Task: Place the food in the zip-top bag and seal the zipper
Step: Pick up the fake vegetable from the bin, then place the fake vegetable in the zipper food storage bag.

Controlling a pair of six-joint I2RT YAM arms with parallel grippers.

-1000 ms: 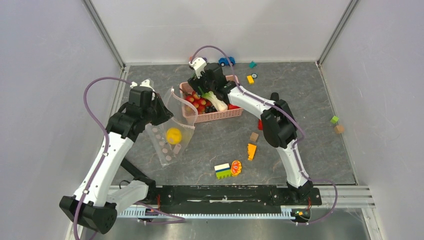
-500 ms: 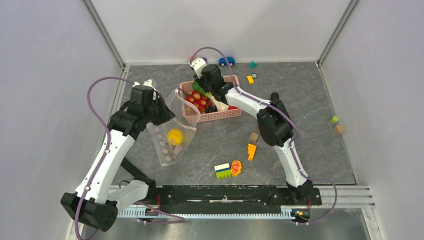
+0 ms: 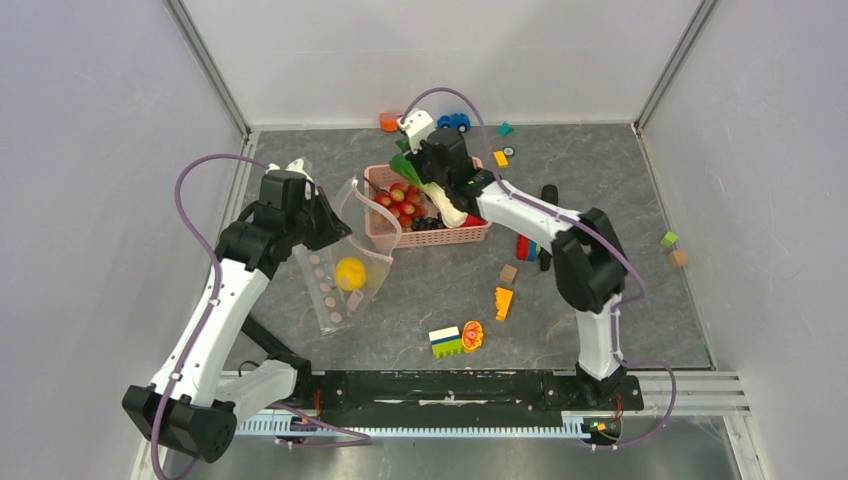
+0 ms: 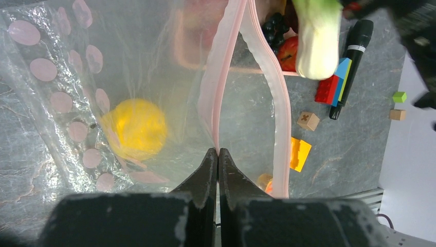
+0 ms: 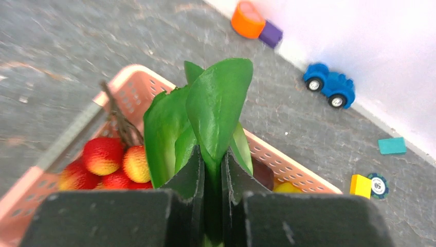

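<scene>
The clear zip-top bag (image 3: pixel 335 285) hangs open at the left, and a yellow citrus (image 4: pixel 136 126) lies inside it. My left gripper (image 4: pixel 218 153) is shut on the near side of the pink zipper (image 4: pixel 226 56) and holds the mouth up. The pink basket (image 3: pixel 470 236) still holds round red fruits (image 5: pixel 103 154), dark berries (image 3: pixel 428 223) and other food. My right gripper (image 5: pixel 210 154) is shut on the green leaves of the bok choy (image 5: pixel 218 103). Its white stalk (image 3: pixel 445 205) slants down over the basket.
Behind the basket are a blue toy car (image 3: pixel 453 122) and an orange piece (image 3: pixel 389 121). A black microphone (image 4: pixel 349 67) and coloured blocks (image 3: pixel 527 248) lie right of it. An orange wedge (image 3: pixel 503 302) and a green-and-yellow block (image 3: pixel 446 341) lie nearer. Small cubes (image 3: pixel 672 248) sit far right.
My right gripper has shut on the bok choy's leaves and moved right and back, tilting the bok choy up. The basket shifted slightly right. The left arm and bag stayed put.
</scene>
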